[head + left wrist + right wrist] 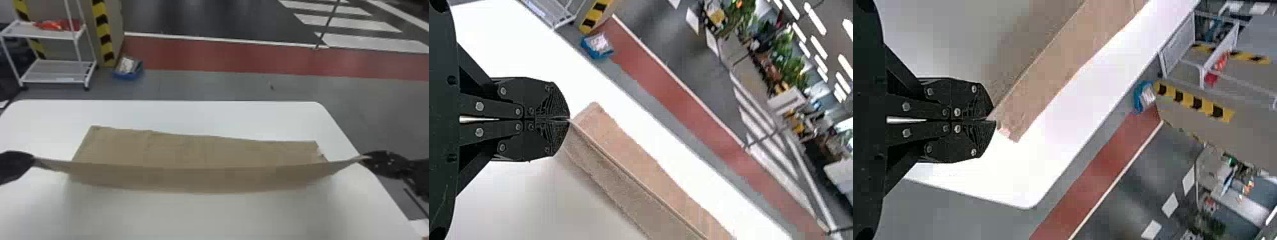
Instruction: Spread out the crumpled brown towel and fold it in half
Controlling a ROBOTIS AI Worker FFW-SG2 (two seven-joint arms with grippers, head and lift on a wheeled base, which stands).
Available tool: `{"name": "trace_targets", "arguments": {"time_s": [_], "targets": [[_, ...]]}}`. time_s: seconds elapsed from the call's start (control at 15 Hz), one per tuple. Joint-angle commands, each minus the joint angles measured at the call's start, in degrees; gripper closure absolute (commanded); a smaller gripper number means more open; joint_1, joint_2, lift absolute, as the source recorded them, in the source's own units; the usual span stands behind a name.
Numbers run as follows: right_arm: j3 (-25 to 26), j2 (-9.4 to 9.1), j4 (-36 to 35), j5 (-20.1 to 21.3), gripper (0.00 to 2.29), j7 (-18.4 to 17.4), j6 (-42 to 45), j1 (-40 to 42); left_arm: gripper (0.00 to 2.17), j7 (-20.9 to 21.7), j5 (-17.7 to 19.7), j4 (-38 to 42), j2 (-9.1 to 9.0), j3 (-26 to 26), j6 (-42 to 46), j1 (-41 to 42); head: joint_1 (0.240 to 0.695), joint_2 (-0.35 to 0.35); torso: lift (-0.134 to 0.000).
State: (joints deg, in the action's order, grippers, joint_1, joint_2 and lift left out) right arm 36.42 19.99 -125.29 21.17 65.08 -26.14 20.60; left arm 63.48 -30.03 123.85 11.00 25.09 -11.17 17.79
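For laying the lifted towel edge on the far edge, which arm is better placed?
Right, perhaps slightly. The left tool and right tool both hold the towel by its lifted edge; in the head view, the far right corner seems closer to its tool than the left one.

the towel [198, 178], across the middle of the head view, is matt brown cloth, slightly rough, with light creases in its far part. the worktop [191, 115] around it is smooth and white with a soft sheen. at the left and right edges, the left gripper [33, 160] and right gripper [364, 157] are matt black, with ridged jaws; bare metal screws [479, 106] glint at left in the left wrist view. upper left in the head view, the cart [52, 68] looks like painted metal, the tray [127, 76] like blue plastic.
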Motion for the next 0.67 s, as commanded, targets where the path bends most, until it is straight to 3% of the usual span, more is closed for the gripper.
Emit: {"name": "trace_targets", "arguments": {"time_s": [0.0, 0.2, 0.33, 0.4, 0.6], "targets": [[2.78, -1.98, -1.19, -2.72, 1.93, 3.92, 6.84, 5.85, 1.78, 4.63, 0.85, 2.36, -0.01, 4.09, 3.29, 5.33, 0.695, -0.161, -0.125], [3.13, -2.42, -0.57, -2.45, 1.93, 5.68, 8.07, 6.91, 1.78, 9.12, 0.67, 5.52, 0.52, 6.72, 3.12, 6.74, 0.695, -0.134, -0.125], [1.99, -2.42, 0.92, -1.4, 1.93, 5.94, 6.66, 4.62, 1.78, 10.44, -1.17, 7.02, 0.34, 5.32, 1.54, 6.38, 0.695, -0.124, -0.125], [1.29, -2.15, 2.5, 0.01, 1.93, 6.29, 4.55, 1.99, 1.78, 11.05, -3.28, 6.93, 0.34, 3.47, 0.66, 4.28, 0.695, -0.127, -0.125], [-3.11, 1.1, 9.71, 5.11, 1.93, 7.96, 0.51, -5.4, 1.78, 12.81, -11.28, 1.83, 1.57, -4.97, -3.74, -5.48, 0.695, -0.154, -0.125]]}}
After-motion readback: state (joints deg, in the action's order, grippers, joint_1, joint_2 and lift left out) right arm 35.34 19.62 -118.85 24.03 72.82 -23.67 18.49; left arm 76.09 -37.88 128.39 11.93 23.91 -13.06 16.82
